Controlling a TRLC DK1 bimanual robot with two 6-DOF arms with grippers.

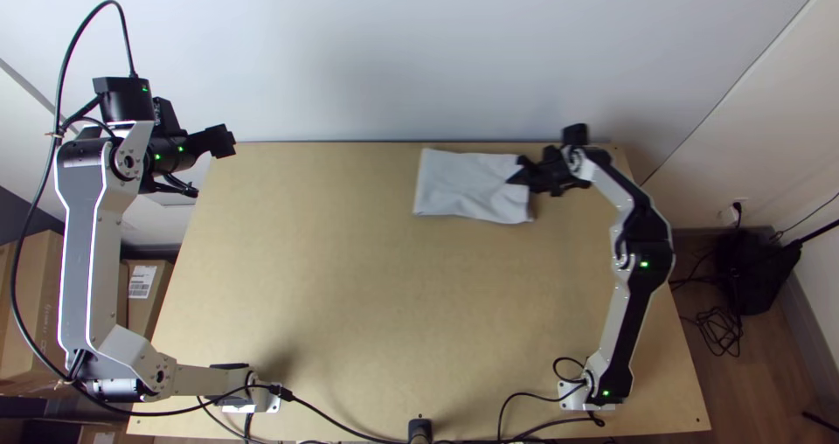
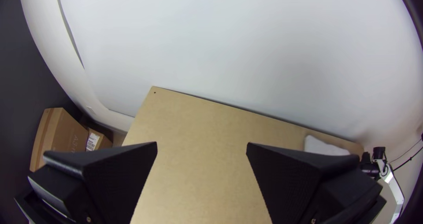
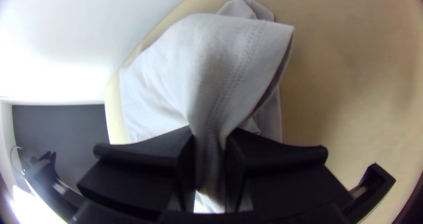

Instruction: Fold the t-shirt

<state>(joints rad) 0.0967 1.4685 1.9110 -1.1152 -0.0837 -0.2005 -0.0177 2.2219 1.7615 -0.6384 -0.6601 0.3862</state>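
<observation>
Leftmost, cardboard boxes [image 1: 35, 304] sit below the level of the light wooden table [image 1: 341, 287], beside its left edge. The left arm [image 1: 79, 243], based at the near left corner, extends outside that same edge, carrying the left gripper [image 1: 224, 141] to the far left corner. Its fingers are spread wide with nothing between them, as the left wrist view shows, the bare tabletop visible through the gap. Right of center along the far edge, near the white wall [image 1: 367, 51], lies the gray-white t-shirt [image 1: 463, 186], folded into a compact rectangle with light creases across it. The right gripper [image 1: 527, 173] meets the t-shirt at its right-hand end, toward the table's far right corner, pinching a fold of fabric between its fingers. In the right wrist view, a double-stitched hem [image 3: 224, 83] runs down into the grip, the cloth around it raised in a rounded fold while layers lie beneath. The right arm [image 1: 642, 260] bends outward over the right edge from its base near the near right corner. Beyond the right edge, a coiled black cable [image 1: 721, 326] rests on the floor.
</observation>
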